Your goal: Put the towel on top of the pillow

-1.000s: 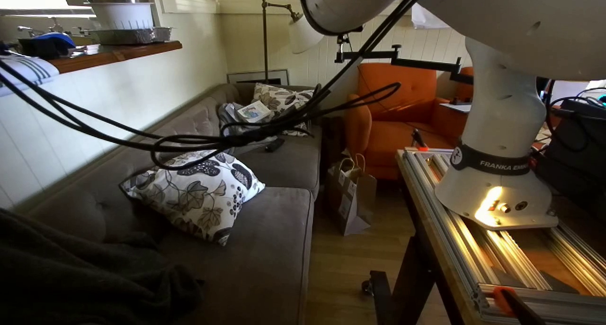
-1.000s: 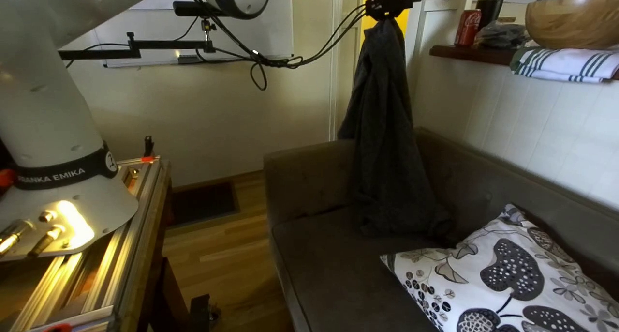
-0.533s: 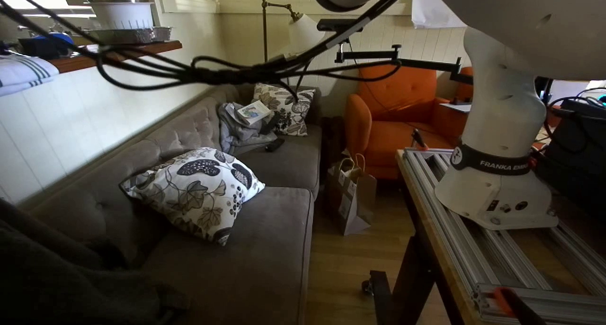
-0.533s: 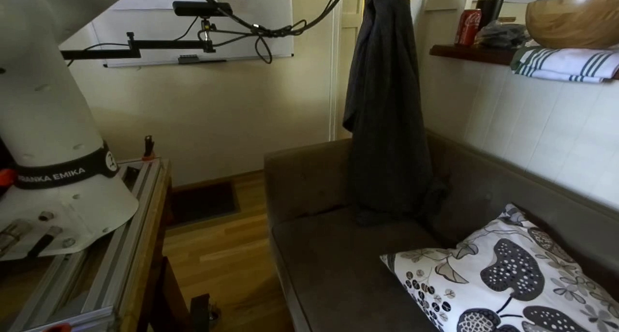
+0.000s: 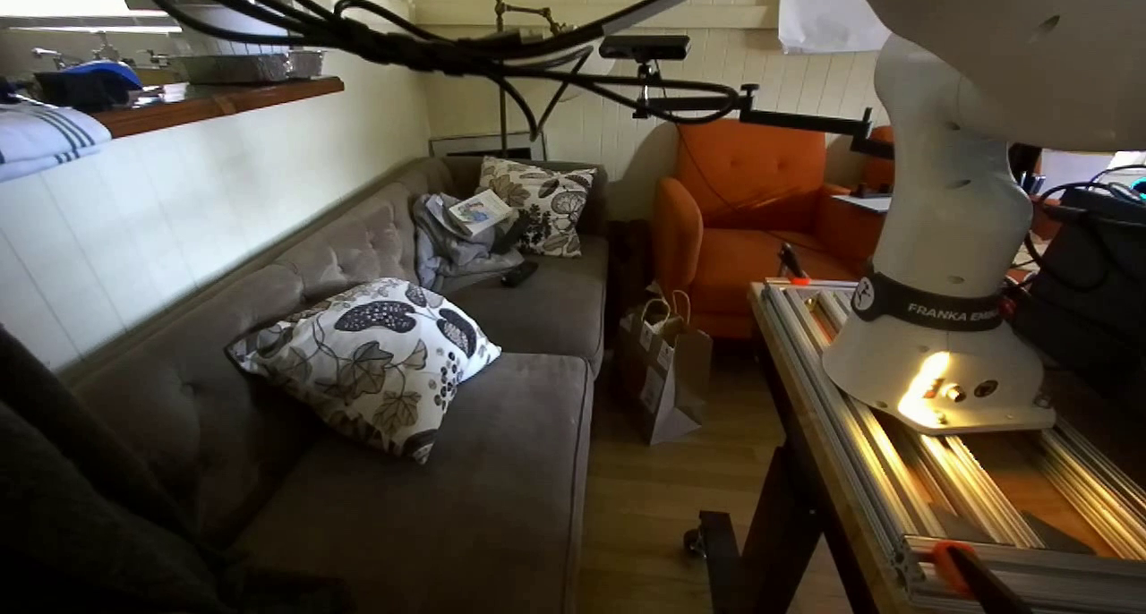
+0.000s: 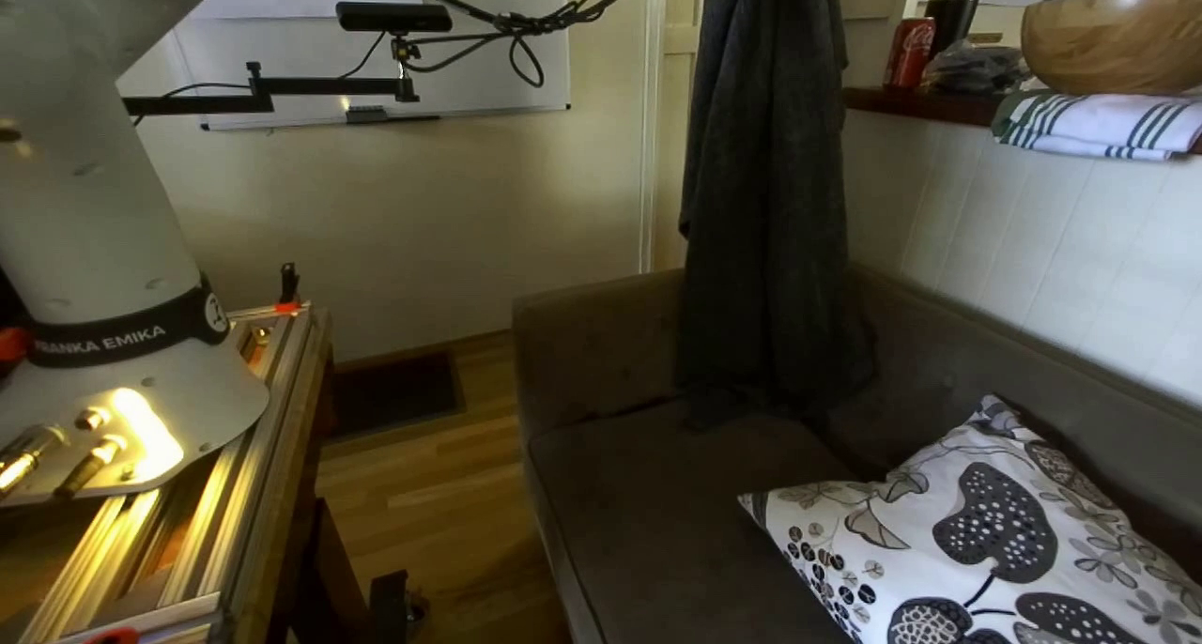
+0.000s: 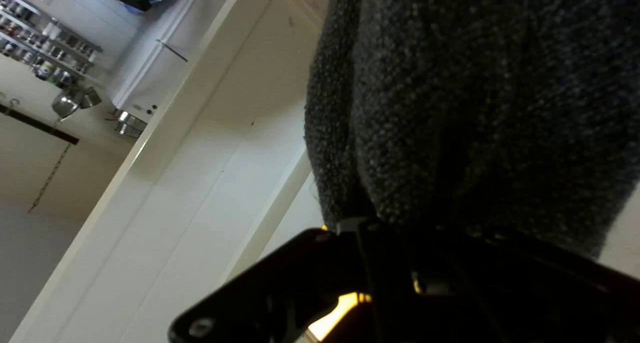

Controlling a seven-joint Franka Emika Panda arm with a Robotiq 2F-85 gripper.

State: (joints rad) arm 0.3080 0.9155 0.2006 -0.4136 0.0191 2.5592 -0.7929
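Note:
The towel (image 6: pixel 765 203) is a dark grey cloth hanging in long folds. In an exterior view it hangs over the far end of the couch, its lower end low by the seat; I cannot tell if it touches. It also shows at the left edge in an exterior view (image 5: pixel 72 515) and fills much of the wrist view (image 7: pixel 465 98). My gripper (image 7: pixel 387 228) is dark in the wrist view, its fingers closed on the towel's top. It is out of both exterior views. The pillow (image 5: pixel 376 354), white with grey leaves, lies on the couch and also shows here (image 6: pixel 986 550), apart from the towel.
The grey couch (image 5: pixel 501 489) runs along the wall. A wooden shelf (image 6: pixel 925 104) above it holds a red can (image 6: pixel 909 54), a wooden bowl (image 6: pixel 1113 43) and a folded striped cloth (image 6: pixel 1099 126). Black cables (image 5: pixel 430 56) hang from the arm. A camera bracket (image 5: pixel 806 122) juts behind it.
The gripper has risen out of the exterior view, lifting the towel, whose lower end has drawn up from the seat. The towel has shifted slightly toward the shelf. The cables have risen. The pillow is unmoved.

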